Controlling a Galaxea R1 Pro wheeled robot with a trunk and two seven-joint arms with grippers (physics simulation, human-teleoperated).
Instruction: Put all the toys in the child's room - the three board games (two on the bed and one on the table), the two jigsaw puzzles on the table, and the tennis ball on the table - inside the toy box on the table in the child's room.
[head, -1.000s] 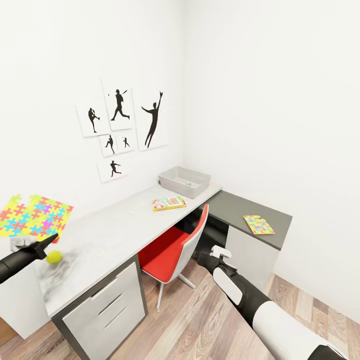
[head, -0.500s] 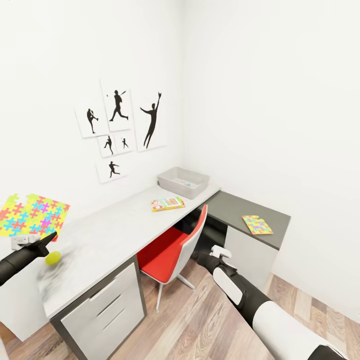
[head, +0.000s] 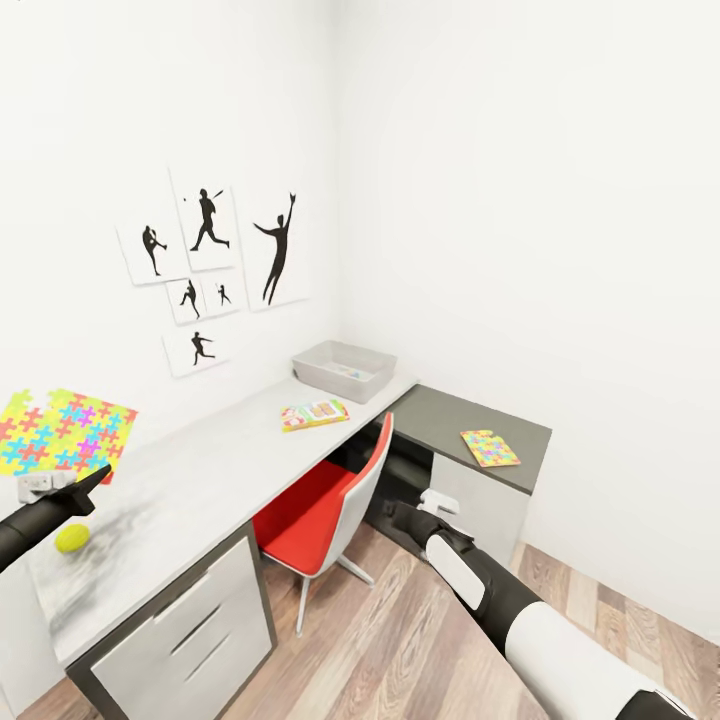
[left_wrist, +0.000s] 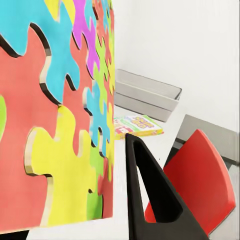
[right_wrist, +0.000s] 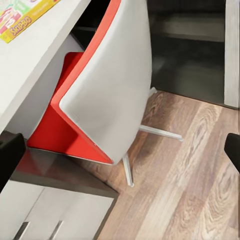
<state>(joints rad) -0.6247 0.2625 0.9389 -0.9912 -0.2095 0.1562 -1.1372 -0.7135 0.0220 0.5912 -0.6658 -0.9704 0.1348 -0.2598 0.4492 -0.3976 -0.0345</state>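
- The left hand (head: 75, 492), at the lower left of the frame, pinches one thin, flat jigsaw puzzle sheet of yellow, pink, blue and green pieces (head: 62, 432) and holds it up on its edge.
- The right hand (head: 428, 508) hangs low in the middle of the frame, above the wood floor. Its fingers are spread apart and hold nothing.
- The pale grey plastic toy box (head: 343, 371) sits far off, at the back of the long light grey counter (head: 200, 470).
- The sheet is thin and held by one edge, so I think it could slip out or bump the red chair (head: 325, 495) on the way.
- The small yellow-green tennis ball (head: 71, 538) lies close under the left hand and could roll if knocked.
- The other puzzle sheet (head: 489, 447) waits on the dark grey desk top to the right, and a colourful flat game box (head: 314, 413) on the counter.
- What lies inside the toy box is too small to tell.
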